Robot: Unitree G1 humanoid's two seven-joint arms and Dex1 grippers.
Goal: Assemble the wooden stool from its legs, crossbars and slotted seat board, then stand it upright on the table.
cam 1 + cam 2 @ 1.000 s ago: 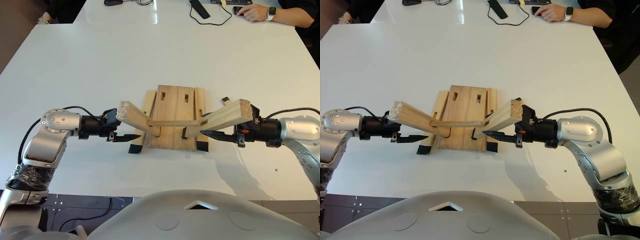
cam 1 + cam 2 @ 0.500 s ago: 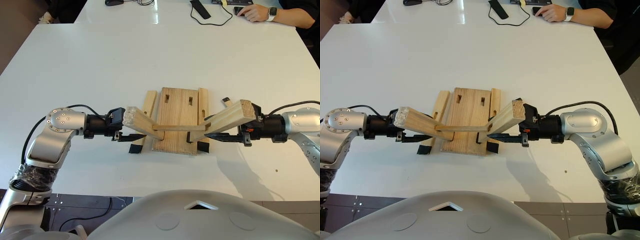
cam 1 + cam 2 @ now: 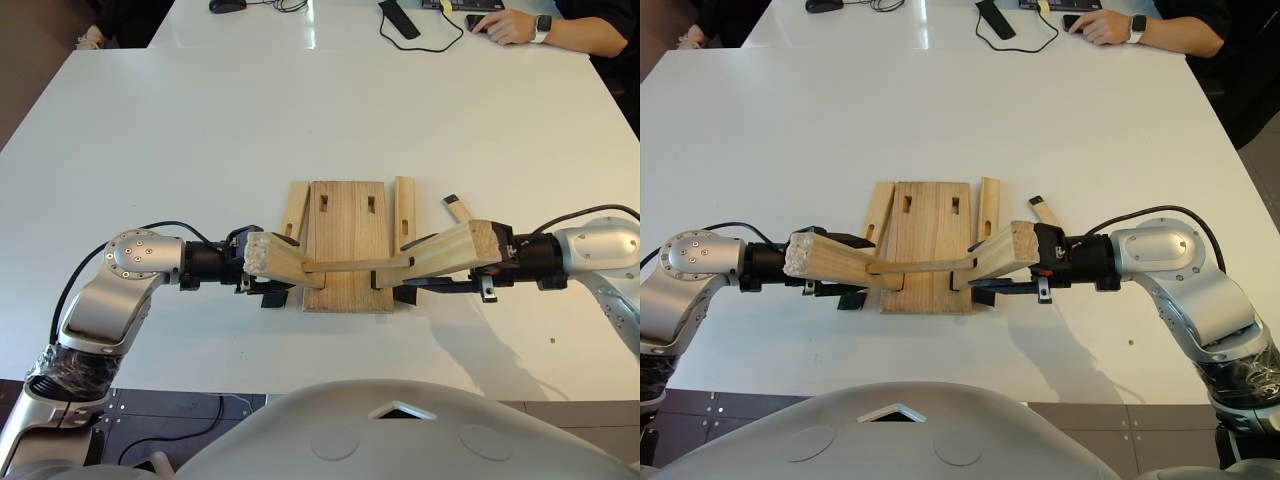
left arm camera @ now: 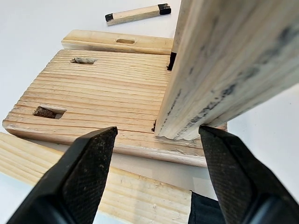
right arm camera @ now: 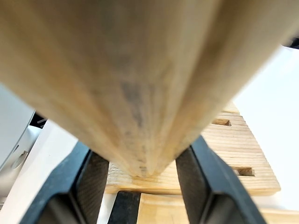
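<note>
The seat board [image 3: 345, 225] lies flat on the surface [image 3: 300, 120], toward the near edge and about midway between the side edges, slots up; one loose leg [image 3: 295, 205] lies along its left side, another loose leg [image 3: 404, 205] along its right; above the board's near end a crossbar [image 3: 355, 266] joins two raised legs; the left gripper [image 3: 268, 292] has its jaws open around the left leg [image 3: 280, 262]; the right gripper [image 3: 425, 289] has its jaws gripping the right leg [image 3: 445, 250]; a short stick [image 3: 456, 207] lies near the right loose leg.
</note>
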